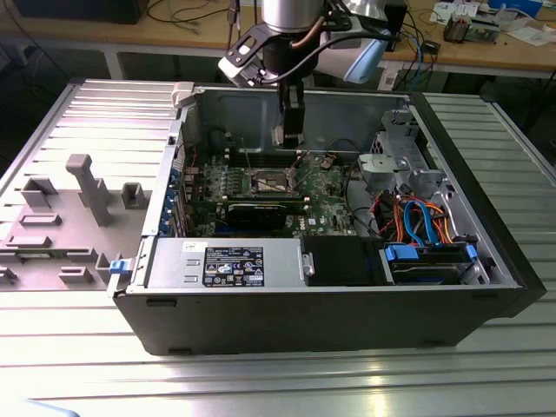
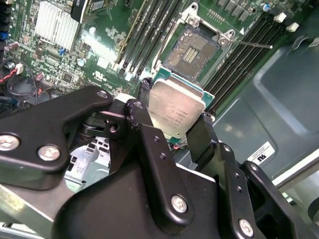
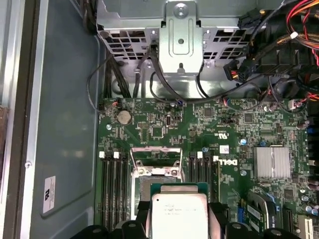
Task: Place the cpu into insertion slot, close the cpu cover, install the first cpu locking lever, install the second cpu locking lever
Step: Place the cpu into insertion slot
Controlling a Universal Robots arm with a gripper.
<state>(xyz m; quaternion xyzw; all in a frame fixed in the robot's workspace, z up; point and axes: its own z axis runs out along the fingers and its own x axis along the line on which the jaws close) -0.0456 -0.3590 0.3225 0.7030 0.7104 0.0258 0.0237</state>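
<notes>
My gripper (image 2: 173, 108) is shut on the cpu (image 2: 175, 107), a small square chip with a silver-grey top and a green edge, held by two opposite sides between black fingers (image 2: 145, 112). It hangs above the green board, just short of the insertion slot (image 2: 192, 50), whose brownish pin field lies bare. In the first wrist view the cpu (image 3: 179, 213) covers part of the insertion slot (image 3: 145, 185), and the cpu cover (image 3: 155, 150) stands raised beyond it. A thin locking lever (image 2: 254, 45) sticks out from the socket's corner. In the exterior view the gripper (image 1: 289, 135) hovers inside the open case.
Long black memory slots (image 2: 149, 30) flank the socket on both sides. A finned silver heatsink (image 3: 271, 162) sits nearby on the board. A metal drive cage (image 3: 179, 30) and cable bundles (image 1: 417, 217) fill one end of the case; a power supply (image 1: 230, 261) lines the front.
</notes>
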